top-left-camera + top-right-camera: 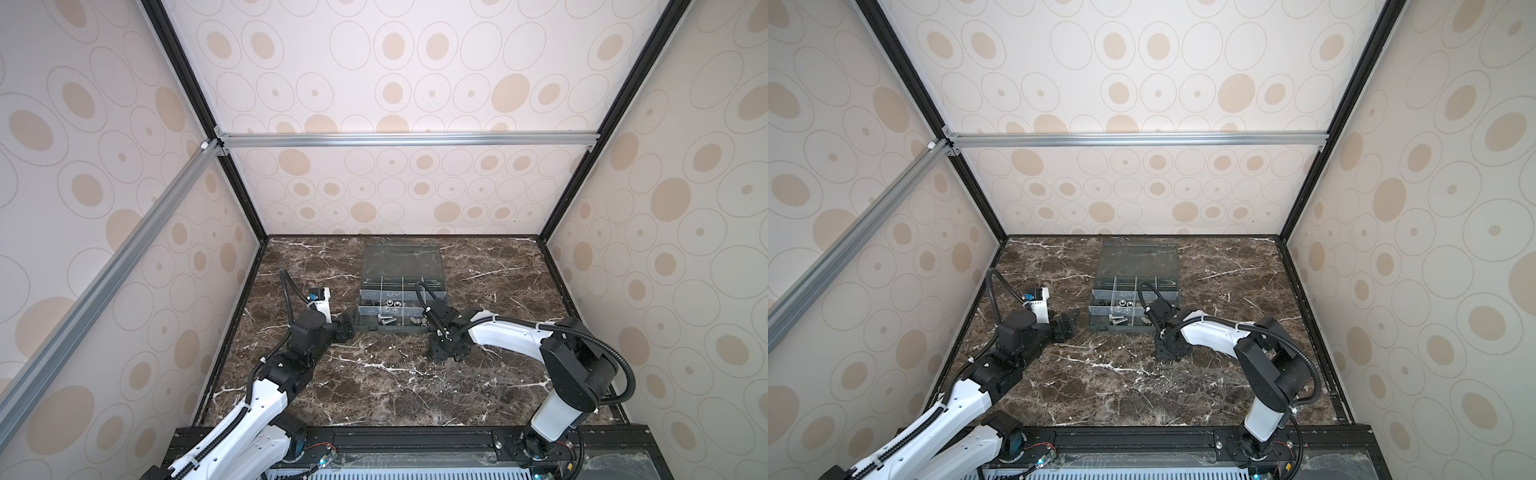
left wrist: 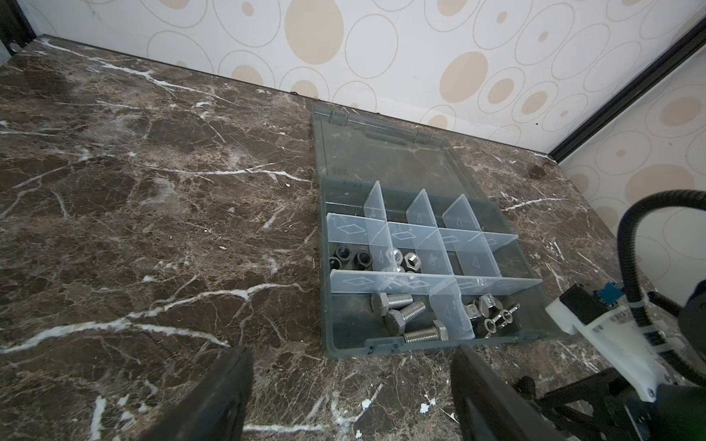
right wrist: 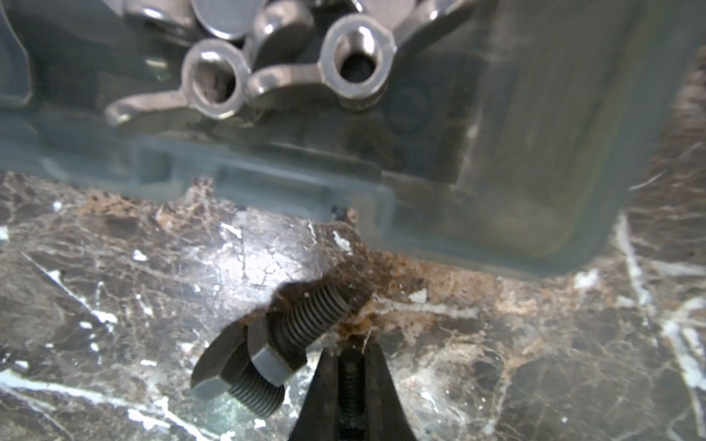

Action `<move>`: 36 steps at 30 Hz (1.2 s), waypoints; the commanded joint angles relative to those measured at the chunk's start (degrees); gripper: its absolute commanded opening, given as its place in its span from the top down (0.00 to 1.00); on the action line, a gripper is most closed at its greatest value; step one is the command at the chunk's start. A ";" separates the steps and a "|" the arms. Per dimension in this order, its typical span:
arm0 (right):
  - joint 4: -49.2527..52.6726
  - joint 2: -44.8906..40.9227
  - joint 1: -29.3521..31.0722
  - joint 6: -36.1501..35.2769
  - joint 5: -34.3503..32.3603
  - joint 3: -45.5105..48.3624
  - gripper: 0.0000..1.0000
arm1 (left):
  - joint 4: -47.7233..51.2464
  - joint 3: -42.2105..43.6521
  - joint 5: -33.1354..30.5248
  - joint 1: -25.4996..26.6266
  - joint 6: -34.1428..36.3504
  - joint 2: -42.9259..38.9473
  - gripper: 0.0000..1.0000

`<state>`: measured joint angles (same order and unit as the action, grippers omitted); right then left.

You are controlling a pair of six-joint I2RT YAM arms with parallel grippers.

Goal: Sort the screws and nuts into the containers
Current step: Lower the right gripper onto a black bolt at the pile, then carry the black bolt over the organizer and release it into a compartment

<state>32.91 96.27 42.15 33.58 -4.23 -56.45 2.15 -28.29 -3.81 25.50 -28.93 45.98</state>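
right gripper (image 3: pixel 350 349) sits with its jaws nearly together, seemingly pinching a thin dark screw (image 3: pixel 349 385) by the shaft, long axis running along the fingers toward the organizer box (image 3: pixel 496 229). best lifted straight up first, clear of two loose dark hex bolts (image 3: pixel 301 324) lying just beside the tips on the marble tabletop (image 3: pixel 535 362), one thread aimed boxward. beyond, wing nuts (image 3: pixel 344 49) fill the corner cell. left gripper (image 2: pixel 349 366) hovers spread, empty.

High top views, close wrist views, all toward organizer box (image 2: pixel 349 324)
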 commanded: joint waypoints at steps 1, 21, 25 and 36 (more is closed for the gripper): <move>1.09 -3.21 0.41 0.84 -1.54 0.47 0.90 | -1.37 0.01 1.06 -0.36 -0.67 0.23 0.19; 2.39 -11.23 0.39 -0.13 -5.87 1.18 0.89 | -0.98 0.51 3.62 -0.35 -2.75 0.16 0.23; 3.35 -11.37 -0.04 -2.56 -6.47 -1.75 0.89 | -0.53 0.61 4.17 -0.32 -3.32 0.09 0.24; 3.14 -6.04 -3.89 -11.12 -4.43 -15.53 0.88 | 0.39 1.78 4.40 -0.30 -4.43 -1.92 0.25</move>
<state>35.51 87.92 38.98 26.06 -8.86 -68.84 2.17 -26.11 0.08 25.50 -32.34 44.75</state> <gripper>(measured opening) 0.119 0.749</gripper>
